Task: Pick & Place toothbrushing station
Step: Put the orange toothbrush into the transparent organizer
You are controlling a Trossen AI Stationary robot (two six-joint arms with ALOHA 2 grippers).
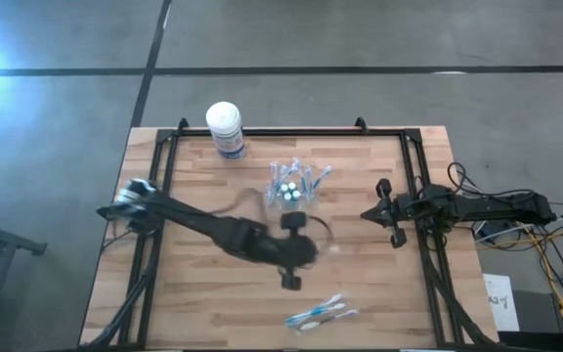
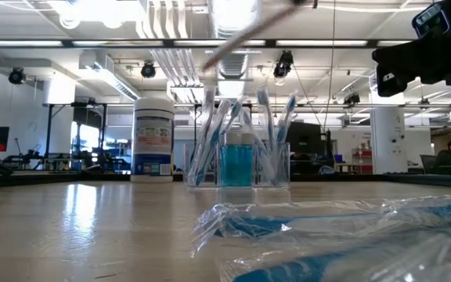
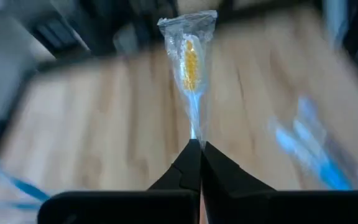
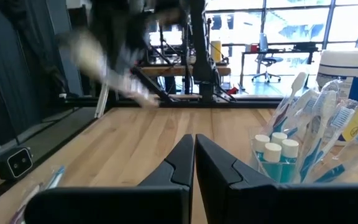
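A clear cup [image 1: 294,186] stands on the wooden table, holding several blue-white toothbrushes and four white-capped tubes [image 4: 273,148]; it also shows in the low view [image 2: 237,164]. My left gripper [image 3: 195,148] is above the table's middle [image 1: 299,242], near side of the cup, shut on a toothbrush in a clear wrapper [image 3: 190,62]. My right gripper [image 4: 194,142] is shut and empty, right of the cup [image 1: 369,213]. More wrapped toothbrushes [image 1: 319,313] lie flat near the table's near edge. My left gripper pinches the wrapped toothbrush by its slim handle [image 3: 194,130] between the two fingertips, wrapper and all. The brush runs straight out beyond the fingers, along them, with its yellow-bristled head [image 3: 191,59] at the free end. It is lifted clear of the table.
A white-lidded canister with a blue label [image 1: 225,127] stands at the far edge, left of the cup. The wrapped toothbrushes fill the low view's foreground [image 2: 327,227]. A black frame rail [image 1: 291,131] runs along the table's far edge. Bare wood lies on the table's left part.
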